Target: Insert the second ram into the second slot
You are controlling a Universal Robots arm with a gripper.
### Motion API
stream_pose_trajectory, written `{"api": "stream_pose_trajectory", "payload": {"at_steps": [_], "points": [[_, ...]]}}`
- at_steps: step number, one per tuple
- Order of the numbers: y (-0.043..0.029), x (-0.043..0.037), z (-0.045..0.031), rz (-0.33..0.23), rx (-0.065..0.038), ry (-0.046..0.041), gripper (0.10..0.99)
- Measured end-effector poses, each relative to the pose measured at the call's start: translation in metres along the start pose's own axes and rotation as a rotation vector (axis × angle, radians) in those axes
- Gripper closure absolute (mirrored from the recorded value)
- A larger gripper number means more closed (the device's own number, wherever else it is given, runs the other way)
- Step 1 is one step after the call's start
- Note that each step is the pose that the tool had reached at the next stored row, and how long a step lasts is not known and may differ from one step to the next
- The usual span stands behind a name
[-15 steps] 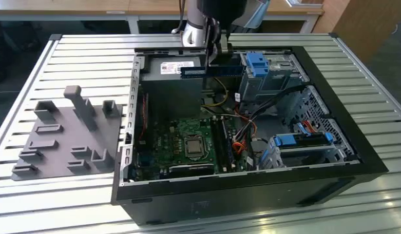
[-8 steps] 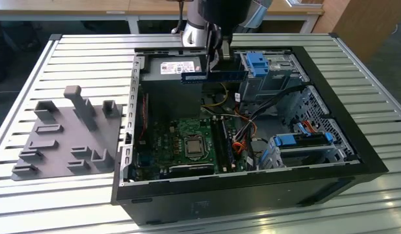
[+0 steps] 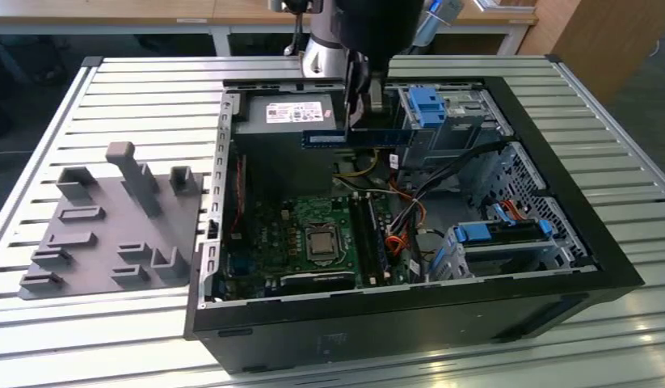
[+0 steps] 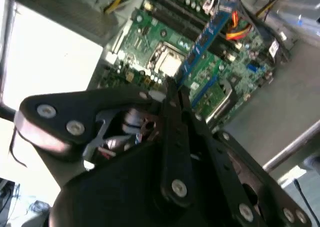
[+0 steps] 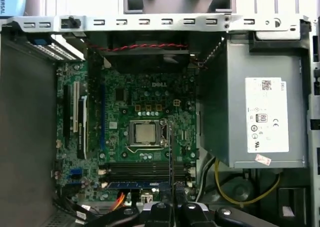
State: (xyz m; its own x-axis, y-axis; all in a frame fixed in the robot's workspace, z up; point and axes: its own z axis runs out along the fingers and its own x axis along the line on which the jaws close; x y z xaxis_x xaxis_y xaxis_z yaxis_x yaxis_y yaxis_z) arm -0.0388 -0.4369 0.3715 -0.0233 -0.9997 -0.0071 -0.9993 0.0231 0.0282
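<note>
My gripper point(image 3: 359, 121) hangs over the back of the open computer case point(image 3: 591, 267), shut on the second ram point(image 3: 351, 137). The ram is a thin blue board held level above the case floor. In the second wrist view the fingertips point(image 4: 172, 89) pinch one end of the ram point(image 4: 205, 39), which reaches out over the motherboard point(image 4: 150, 47). In the first wrist view the ram appears edge-on as a thin line point(image 5: 170, 157) crossing the dark memory slots point(image 5: 145, 169) at a right angle. A blue strip point(image 5: 135, 185) lies along the row beside those slots. The slots point(image 3: 372, 230) sit well below the ram.
A grey fixture plate point(image 3: 106, 226) with upright blocks lies at the exterior view's left. Inside the case are the power supply point(image 3: 294, 113), blue drive-bay clips point(image 3: 429, 105) point(image 3: 505, 230), orange cables point(image 3: 402, 242) and the processor socket point(image 5: 145, 133).
</note>
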Motion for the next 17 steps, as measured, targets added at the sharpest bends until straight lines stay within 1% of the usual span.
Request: {"api": "stream_pose_trajectory", "payload": {"at_steps": [3,10,14,17], "points": [[0.0001,0.0038,0.003,-0.006,-0.005,0.0004,0.949],[0.0,0.0042,0.0092,-0.112,-0.009,0.004,0.949],[0.0001,0.007,0.0097,-0.114,-0.009,0.0043,0.949],[-0.0002,0.009,0.0097,-0.103,-0.008,0.0038,0.949]]}}
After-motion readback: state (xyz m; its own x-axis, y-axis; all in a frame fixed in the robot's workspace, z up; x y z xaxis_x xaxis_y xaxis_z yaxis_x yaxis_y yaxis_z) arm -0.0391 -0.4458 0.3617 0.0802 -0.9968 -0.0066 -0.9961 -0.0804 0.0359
